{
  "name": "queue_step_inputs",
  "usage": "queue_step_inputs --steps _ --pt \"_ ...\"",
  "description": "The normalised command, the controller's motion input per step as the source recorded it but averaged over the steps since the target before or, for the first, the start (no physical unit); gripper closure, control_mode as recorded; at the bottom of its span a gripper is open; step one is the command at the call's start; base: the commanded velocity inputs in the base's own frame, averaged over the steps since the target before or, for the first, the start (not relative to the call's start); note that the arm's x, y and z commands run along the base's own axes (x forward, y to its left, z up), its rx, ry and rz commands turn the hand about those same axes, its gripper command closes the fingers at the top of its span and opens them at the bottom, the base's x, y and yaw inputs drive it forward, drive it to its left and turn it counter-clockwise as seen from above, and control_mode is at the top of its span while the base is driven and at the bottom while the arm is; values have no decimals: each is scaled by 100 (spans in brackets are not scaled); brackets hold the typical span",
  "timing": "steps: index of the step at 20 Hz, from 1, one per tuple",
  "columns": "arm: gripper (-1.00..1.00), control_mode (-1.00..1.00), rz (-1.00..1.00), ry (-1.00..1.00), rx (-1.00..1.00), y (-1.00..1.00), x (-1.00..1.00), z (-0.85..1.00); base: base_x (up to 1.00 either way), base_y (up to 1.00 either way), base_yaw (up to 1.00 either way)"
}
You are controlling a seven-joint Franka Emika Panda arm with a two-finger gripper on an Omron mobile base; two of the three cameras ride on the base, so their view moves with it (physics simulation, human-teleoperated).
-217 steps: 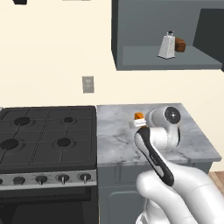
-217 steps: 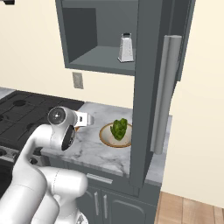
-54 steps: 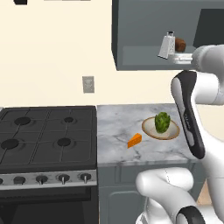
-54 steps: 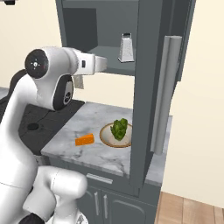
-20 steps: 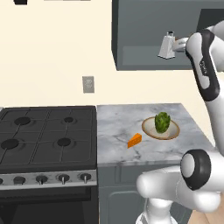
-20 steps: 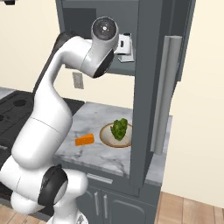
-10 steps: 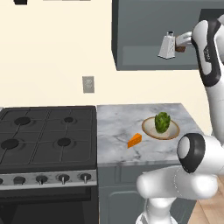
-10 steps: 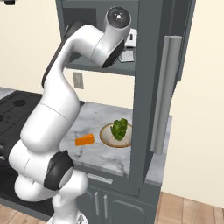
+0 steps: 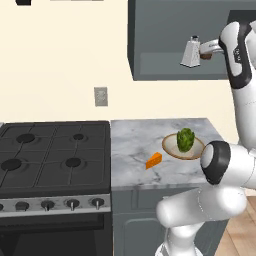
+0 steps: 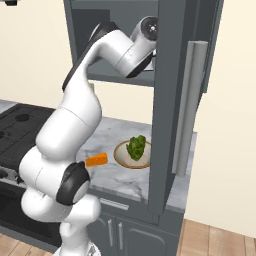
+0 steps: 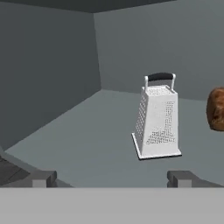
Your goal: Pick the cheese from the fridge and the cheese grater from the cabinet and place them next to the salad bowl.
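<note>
On the bench (image 9: 130, 137), the cheese (image 9: 154, 160) is lying just beside the salad bowl (image 9: 170, 145), so that half looks done. The grater step is in hand: the gripper (image 11: 109, 177) is reaching into the open cabinet (image 9: 150, 30), jaws standing wide and empty. Farther in, the cheese grater (image 11: 157, 117) is standing upright on the shelf, a brown lump (image 11: 215, 108) near it. Next, I judge, the jaws need to advance and straddle the grater before closing.

The cheese grater (image 9: 190, 52) stands in the cabinet (image 9: 160, 30) above the salad bowl (image 9: 183, 147).
</note>
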Motion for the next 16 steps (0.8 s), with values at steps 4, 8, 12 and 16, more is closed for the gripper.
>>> queue_step_inputs --steps 4,8,12,16 --pt "-100 -100 14 -1 0 -10 31 0 0 0 0" --pt "-100 -100 12 0 0 -5 23 0 0 0 0" --pt "-100 -100 10 -1 0 0 25 0 0 0 0" --pt "-100 -100 4 0 0 -8 32 -5 0 0 0"
